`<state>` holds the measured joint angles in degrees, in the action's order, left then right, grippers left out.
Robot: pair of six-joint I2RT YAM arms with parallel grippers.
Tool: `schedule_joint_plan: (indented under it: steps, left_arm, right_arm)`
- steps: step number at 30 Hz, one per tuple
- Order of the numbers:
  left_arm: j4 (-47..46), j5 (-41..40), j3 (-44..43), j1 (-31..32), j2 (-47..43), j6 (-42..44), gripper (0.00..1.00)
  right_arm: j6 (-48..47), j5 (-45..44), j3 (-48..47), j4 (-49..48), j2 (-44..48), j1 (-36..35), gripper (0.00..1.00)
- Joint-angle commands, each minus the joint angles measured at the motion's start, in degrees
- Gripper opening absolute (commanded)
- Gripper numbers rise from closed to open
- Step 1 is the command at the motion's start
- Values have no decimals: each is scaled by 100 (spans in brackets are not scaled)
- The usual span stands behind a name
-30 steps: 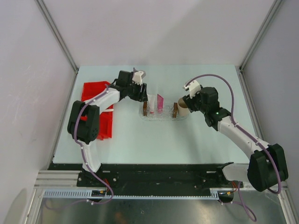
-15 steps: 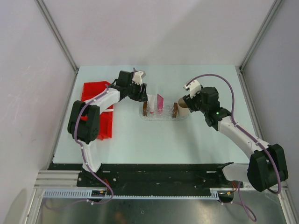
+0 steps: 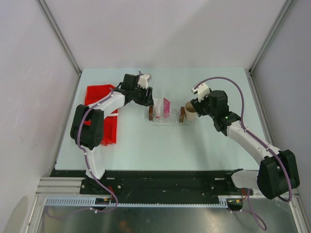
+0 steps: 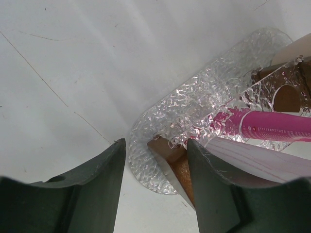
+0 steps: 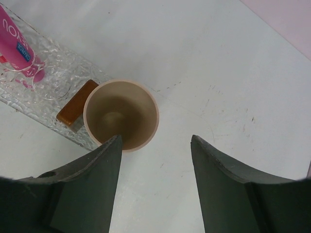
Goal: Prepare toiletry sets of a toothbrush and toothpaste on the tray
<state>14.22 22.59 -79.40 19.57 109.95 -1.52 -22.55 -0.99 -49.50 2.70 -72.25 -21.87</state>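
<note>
The clear tray (image 3: 173, 121) lies mid-table with a brown block (image 3: 151, 114) at each short end. A white toothpaste tube (image 3: 157, 105) and a magenta-pink one (image 3: 166, 106) stand in it. My left gripper (image 3: 146, 98) hovers open at the tray's left end. In the left wrist view its jaws (image 4: 155, 143) straddle the brown block (image 4: 177, 162) without touching it, with the pink tube (image 4: 272, 126) and white tube (image 4: 265, 162) to the right. My right gripper (image 3: 197, 105) is open beside the tray's right end, nothing between its jaws (image 5: 154, 141). I cannot make out the toothbrush.
A tan paper cup (image 3: 190, 111) stands upright against the tray's right end, just off my right gripper's left finger (image 5: 87, 189); the cup (image 5: 121, 114) is empty. A red divided bin (image 3: 99, 94) sits at the left, under the left arm.
</note>
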Motion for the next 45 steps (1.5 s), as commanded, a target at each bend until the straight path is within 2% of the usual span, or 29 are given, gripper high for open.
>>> schedule_joint_plan:
  steps: [1,45]
  left_arm:
    - [-103,-97,82,55,-53,-252,58]
    - [-86,-79,530,-94,-360,-68,57]
  right_arm:
    - [48,38,63,-138,114,25,63]
    - [57,231,80,-68,35,95,63]
